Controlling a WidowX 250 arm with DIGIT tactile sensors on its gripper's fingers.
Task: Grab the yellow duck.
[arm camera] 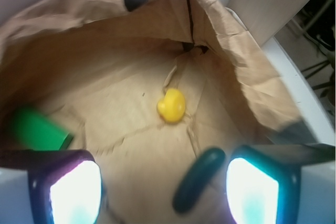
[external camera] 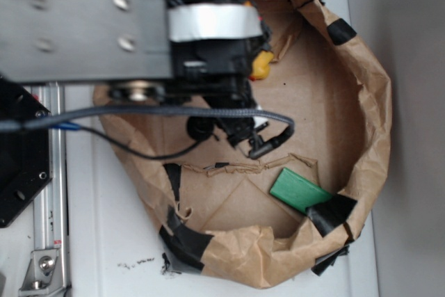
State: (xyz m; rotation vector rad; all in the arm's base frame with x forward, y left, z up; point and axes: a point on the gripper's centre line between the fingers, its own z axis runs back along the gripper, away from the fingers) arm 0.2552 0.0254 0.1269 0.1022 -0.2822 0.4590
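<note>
Seen from the wrist camera, going left to right: a flat green rectangular block (arm camera: 35,129) lay at the left of the crumpled brown paper basin (arm camera: 105,30), blurred. Next, the left glowing pad of the tool (arm camera: 157,187) sat at the bottom edge. Near the middle of the paper floor rested the small glossy yellow rubber duck (arm camera: 171,105), alone, well ahead of the tool and touching nothing else. Closer in, a dark green pickle-shaped oblong (arm camera: 199,179) lay between the 2 pads, nearer the right one. The tool stood open, with nothing held.

In the exterior view, the black arm covered most of the basin's left and top; only a sliver of the duck (external camera: 261,65) showed past it, and the green block (external camera: 299,189) sat at the lower right.

As a judgement, the main risk was the oblong: it lay in the tool's path, so a straight descent could close on it instead of the duck. The rounded, glossy duck might also slip from the pads, or the paper wall could snag the arm.
</note>
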